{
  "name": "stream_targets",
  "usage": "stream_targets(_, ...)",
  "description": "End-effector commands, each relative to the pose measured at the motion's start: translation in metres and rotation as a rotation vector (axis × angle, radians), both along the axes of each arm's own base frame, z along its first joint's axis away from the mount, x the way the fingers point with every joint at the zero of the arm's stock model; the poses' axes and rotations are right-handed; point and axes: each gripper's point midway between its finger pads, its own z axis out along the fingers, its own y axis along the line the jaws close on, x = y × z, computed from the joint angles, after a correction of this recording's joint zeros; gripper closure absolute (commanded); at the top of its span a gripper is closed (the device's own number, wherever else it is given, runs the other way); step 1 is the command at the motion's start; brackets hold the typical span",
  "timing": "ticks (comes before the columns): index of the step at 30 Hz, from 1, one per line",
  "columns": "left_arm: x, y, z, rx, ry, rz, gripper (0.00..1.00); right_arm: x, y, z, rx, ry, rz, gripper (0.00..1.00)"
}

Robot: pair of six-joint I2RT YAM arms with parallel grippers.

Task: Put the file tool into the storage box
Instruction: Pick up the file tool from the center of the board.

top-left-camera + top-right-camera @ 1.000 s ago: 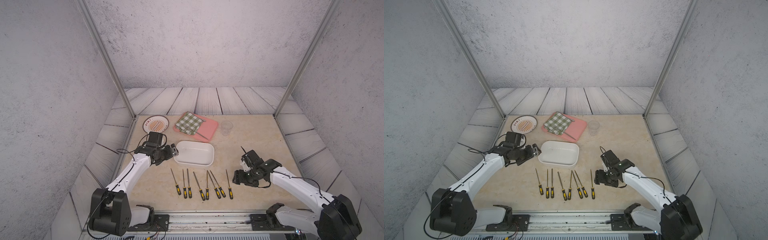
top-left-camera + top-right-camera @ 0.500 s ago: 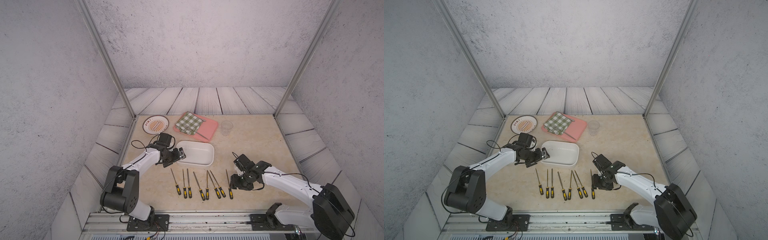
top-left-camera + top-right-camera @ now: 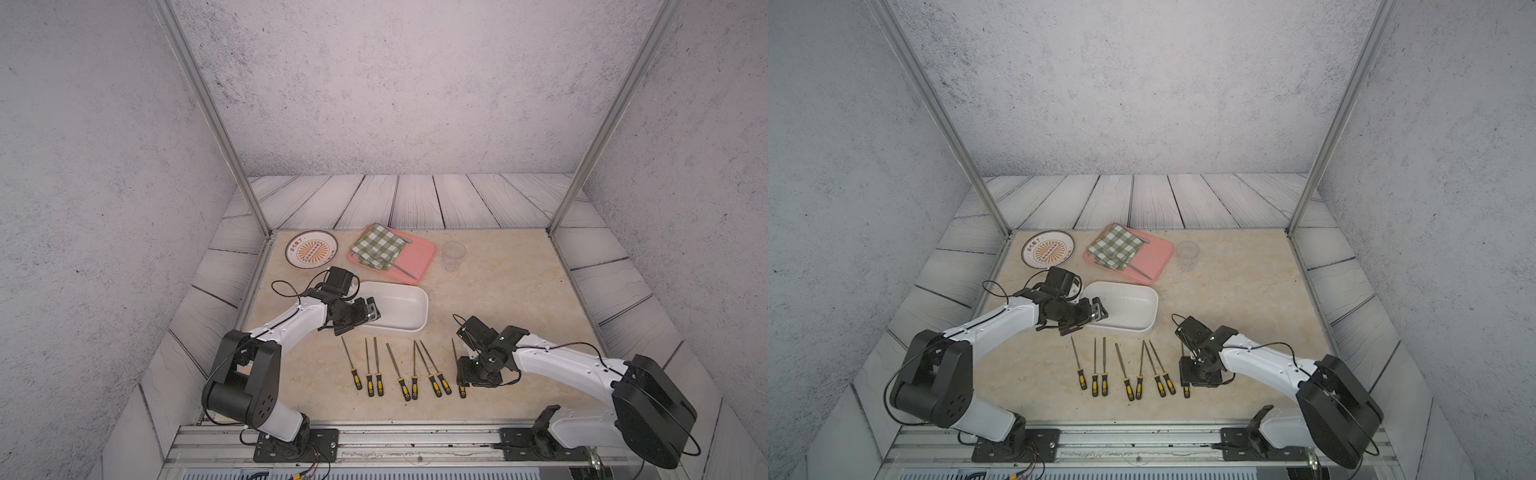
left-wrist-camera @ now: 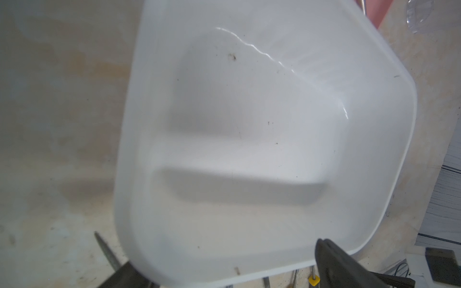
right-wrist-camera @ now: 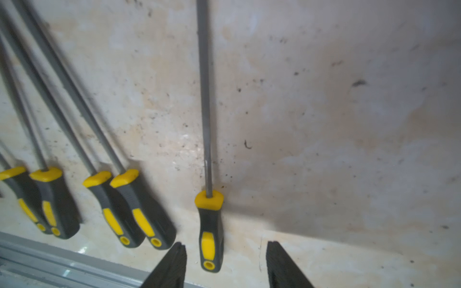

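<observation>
Here we go: the table is broad and pale, and the box sits mid-table, white, with nothing in it. My left gripper is at the box's left end, jaws spread wide across its near corner. I can't tell whether a pad touches the wall.

On the box's near side lies the row of other files, handles pointing away from the box. My right gripper is low over the end file, off the box's near right corner and apart from its neighbours. The jaws are about half spread, one on each side of the handle, and nothing is pinched yet.

To do this well, I'd say shift a touch so the handle sits centred, because the outer gap looks bigger than the inner. Pinch the thick of the grip, not the butt. Lift level, since that long shaft will likely want to swing, then lay it along the box's length.

My right wrist view shows those gaps beside the handle. In both top views my wrist covers most of the handle, leaving only the shaft and the butt in sight. The top views do give me the route to the box. The left wrist view shows the box's floor bare, with only specks on it.
</observation>
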Motion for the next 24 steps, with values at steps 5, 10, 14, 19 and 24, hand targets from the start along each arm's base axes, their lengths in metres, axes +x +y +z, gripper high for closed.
stream_targets(5, -0.009, 0.007, 0.022, 0.029, -0.057, 0.013, 0.02, 0.003, -0.005, -0.010, -0.092, 0.003, 0.040, 0.48)
stream_targets(10, -0.012, 0.017, 0.043, 0.060, -0.111, 0.019, 0.02, 0.003, -0.016, -0.012, -0.157, -0.002, 0.048, 0.53)
stream_targets(14, -0.014, 0.022, 0.051, 0.083, -0.126, 0.020, 0.02, 0.003, -0.024, -0.011, -0.186, -0.022, 0.052, 0.59)
stream_targets(19, -0.012, 0.033, 0.051, 0.132, -0.139, 0.061, 0.01, 0.002, -0.028, -0.010, -0.192, -0.038, 0.053, 0.66)
stream_targets(24, -0.009, 0.040, 0.054, 0.159, -0.161, 0.085, 0.02, 0.000, -0.026, -0.012, -0.165, -0.043, 0.063, 0.78)
